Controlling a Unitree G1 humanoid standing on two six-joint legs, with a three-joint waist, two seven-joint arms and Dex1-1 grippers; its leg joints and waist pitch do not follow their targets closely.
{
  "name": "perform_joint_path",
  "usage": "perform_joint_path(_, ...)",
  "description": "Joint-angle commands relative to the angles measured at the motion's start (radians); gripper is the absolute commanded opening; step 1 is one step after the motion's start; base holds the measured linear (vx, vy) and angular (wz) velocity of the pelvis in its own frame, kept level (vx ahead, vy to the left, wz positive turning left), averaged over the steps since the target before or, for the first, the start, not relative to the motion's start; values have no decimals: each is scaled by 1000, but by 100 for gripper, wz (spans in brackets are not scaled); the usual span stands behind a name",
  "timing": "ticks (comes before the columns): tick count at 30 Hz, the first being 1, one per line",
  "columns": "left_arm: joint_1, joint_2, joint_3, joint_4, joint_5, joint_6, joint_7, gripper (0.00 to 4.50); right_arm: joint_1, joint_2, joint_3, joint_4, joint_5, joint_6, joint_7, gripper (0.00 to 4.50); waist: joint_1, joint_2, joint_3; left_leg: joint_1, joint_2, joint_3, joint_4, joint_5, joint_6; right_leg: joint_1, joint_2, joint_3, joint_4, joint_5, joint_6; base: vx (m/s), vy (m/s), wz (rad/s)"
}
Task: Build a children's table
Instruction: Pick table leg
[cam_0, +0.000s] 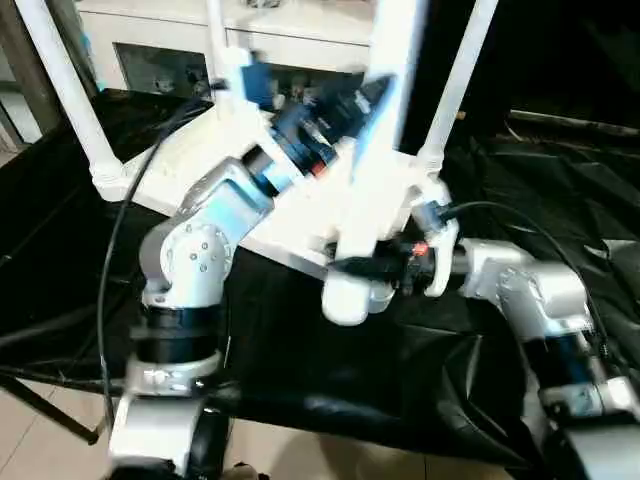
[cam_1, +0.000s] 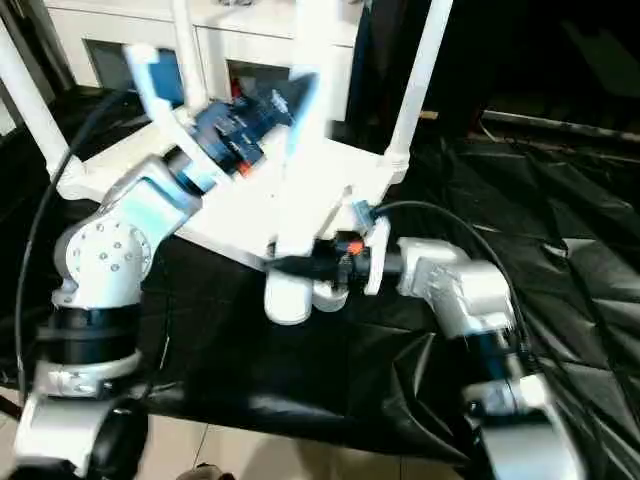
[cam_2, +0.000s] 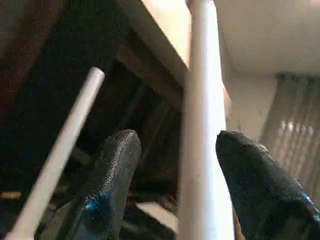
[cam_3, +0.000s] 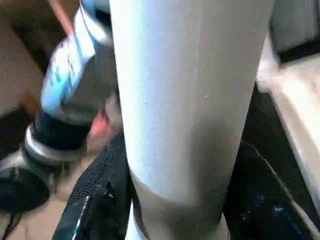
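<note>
White plastic tabletop lies upside down on black sheeting, three legs standing at 10, 12 and 2 o'clock. The right hand clamps the fourth leg low at the near socket; the left hand brackets it higher, loosely. Seated crooked, it could jam or tip.

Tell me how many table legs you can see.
4: one far left, one at the back, one far right, and the near leg between both pincers. None seems hidden.
</note>
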Motion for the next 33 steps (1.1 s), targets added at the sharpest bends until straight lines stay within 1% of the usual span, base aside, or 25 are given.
perform_joint_path(1, 21, 30, 14, -27, 2, 0, -5, 297, 13, 12, -78, -38, 1, -66, -113, 193, 1, 4, -84, 24, 53, -28, -69, -170, -11, 50, -72, 44, -70, -182, -207, 0, 0, 0)
perform_joint_path(3, 35, 90, -31, -39, 65, -3, -27, 297, 23, 19, -104, -49, -29, -105, -183, 193, -2, 11, -85, 29, 51, -28, -70, -186, -27, 48, -68, 42, -69, -200, -192, 0, 0, 0)
perform_joint_path(5, 53, 187, -109, -43, 166, -7, -66, 297, 29, 11, -120, -45, -75, -149, -255, 193, -7, 14, -84, 31, 50, -29, -75, -184, -40, 45, -64, 44, -70, -222, -150, 0, 0, 0)
perform_joint_path(6, 62, 254, -165, -34, 245, -19, -92, 297, 34, 2, -128, -43, -95, -160, -281, 193, -6, 15, -84, 32, 50, -29, -75, -184, -45, 44, -65, 44, -69, -219, -148, 0, 0, 0)
perform_joint_path(7, 62, 254, -165, -34, 245, -19, -92, 297, 34, 2, -128, -43, -95, -160, -281, 193, -5, 19, -84, 33, 50, -32, -76, -186, -46, 44, -64, 44, -70, -222, -139, 0, 0, 0)
perform_joint_path(8, 69, 321, -221, -17, 323, -35, -115, 297, 40, -10, -130, -37, -125, -172, -309, 193, -7, 21, -83, 35, 51, -31, -77, -187, -50, 41, -63, 44, -71, -212, -138, 0, 0, 0)
perform_joint_path(9, 75, 408, -300, 15, 431, -73, -157, 297, 51, -30, -128, -35, -159, -182, -334, 193, -10, 30, -83, 37, 48, -30, -77, -205, -61, 40, -60, 45, -69, -207, -135, 0, 0, 0)
perform_joint_path(11, 77, 466, -360, 54, 493, -116, -221, 297, 75, -49, -114, -53, -185, -183, -348, 193, -10, 27, -83, 36, 47, -29, -78, -215, -64, 42, -62, 46, -70, -213, -132, 0, 0, 0)
perform_joint_path(12, 77, 485, -384, 75, 511, -138, -256, 297, 88, -58, -107, -63, -193, -182, -352, 193, -9, 31, -84, 37, 46, -29, -77, -215, -69, 42, -62, 47, -70, -207, -135, 0, 0, 0)
perform_joint_path(14, 74, 509, -427, 111, 528, -165, -316, 297, 108, -70, -96, -85, -198, -179, -354, 193, -10, 33, -86, 34, 46, -29, -76, -204, -70, 45, -64, 48, -64, -168, -154, 0, 0, 0)
perform_joint_path(15, 69, 536, -488, 158, 574, -209, -370, 297, 123, -80, -87, -104, -201, -177, -355, 193, -11, 40, -86, 32, 45, -30, -76, -203, -67, 45, -64, 47, -64, -151, -168, 0, 0, 0)
perform_joint_path(16, 64, 549, -524, 198, 611, -246, -400, 297, 131, -84, -85, -115, -203, -176, -356, 193, -14, 34, -84, 32, 44, -28, -77, -222, -61, 46, -64, 48, -67, -165, -172, 0, 0, 0)
perform_joint_path(17, 52, 559, -566, 262, 658, -301, -435, 297, 137, -88, -87, -125, -203, -173, -358, 193, -16, 36, -83, 32, 43, -28, -77, -229, -57, 45, -63, 48, -71, -179, -170, 0, 0, 0)
perform_joint_path(18, 50, 558, -568, 269, 661, -305, -437, 297, 138, -89, -88, -126, -203, -172, -358, 193, -20, 32, -84, 29, 42, -28, -77, -232, -52, 50, -66, 50, -70, -199, -161, 0, 0, 0)
perform_joint_path(19, 38, 555, -592, 329, 690, -341, -452, 297, 142, -92, -93, -135, -198, -164, -361, 193, -21, 33, -85, 28, 43, -29, -77, -227, -50, 50, -68, 50, -71, -202, -164, 0, 0, 0)
perform_joint_path(21, -4, 531, -648, 494, 770, -457, -447, 297, 153, -101, -100, -150, -195, -156, -368, 193, -26, 41, -83, 29, 40, -28, -74, -233, -44, 47, -66, 50, -83, -241, -155, 0, 0, 0)
perform_joint_path(22, -19, 517, -655, 545, 781, -488, -450, 297, 158, -105, -100, -156, -197, -154, -369, 193, -27, 41, -86, 30, 41, -29, -73, -236, -49, 49, -67, 50, -77, -236, -155, 0, 0, 0)
perform_joint_path(23, -19, 517, -655, 545, 781, -488, -450, 297, 158, -105, -100, -156, -197, -154, -369, 193, -27, 40, -88, 28, 44, -31, -75, -230, -48, 51, -70, 49, -74, -217, -163, 0, 0, 0)
perform_joint_path(24, -44, 494, -660, 623, 803, -534, -439, 297, 168, -112, -98, -164, -204, -155, -370, 193, -29, 46, -88, 28, 45, -30, -73, -226, -45, 50, -70, 49, -74, -197, -179, 0, 0, 0)
perform_joint_path(26, -63, 483, -671, 676, 828, -567, -422, 297, 172, -116, -100, -168, -205, -155, -371, 193, -28, 45, -91, 30, 44, -29, -71, -229, -38, 51, -69, 48, -73, -177, -192, 0, 0, 0)
perform_joint_path(27, -98, 461, -690, 766, 862, -619, -381, 297, 179, -122, -102, -175, -202, -154, -376, 193, -30, 44, -90, 26, 44, -29, -71, -224, -29, 52, -69, 48, -74, -162, -201, 0, 0, 0)
perform_joint_path(29, -125, 435, -692, 842, 877, -647, -345, 297, 179, -126, -103, -176, -199, -152, -379, 193, -27, 41, -91, 26, 42, -27, -68, -214, -21, 55, -70, 48, -73, -160, -203, 0, 0, 0)
perform_joint_path(30, -154, 414, -702, 922, 908, -686, -301, 297, 178, -128, -102, -178, -196, -148, -383, 193, -27, 37, -90, 25, 40, -26, -66, -208, -14, 55, -69, 47, -75, -167, -203, 0, 0, 0)
perform_joint_path(31, -158, 413, -705, 932, 913, -692, -296, 297, 177, -129, -102, -178, -195, -147, -383, 193, -23, 38, -91, 27, 44, -29, -67, -206, -11, 56, -74, 48, -74, -175, -204, 0, 0, 0)
perform_joint_path(33, -177, 395, -699, 987, 917, -710, -285, 297, 174, -129, -97, -180, -194, -144, -384, 193, -24, 37, -91, 25, 44, -27, -66, -192, -2, 56, -72, 48, -74, -165, -210, 0, 0, 0)
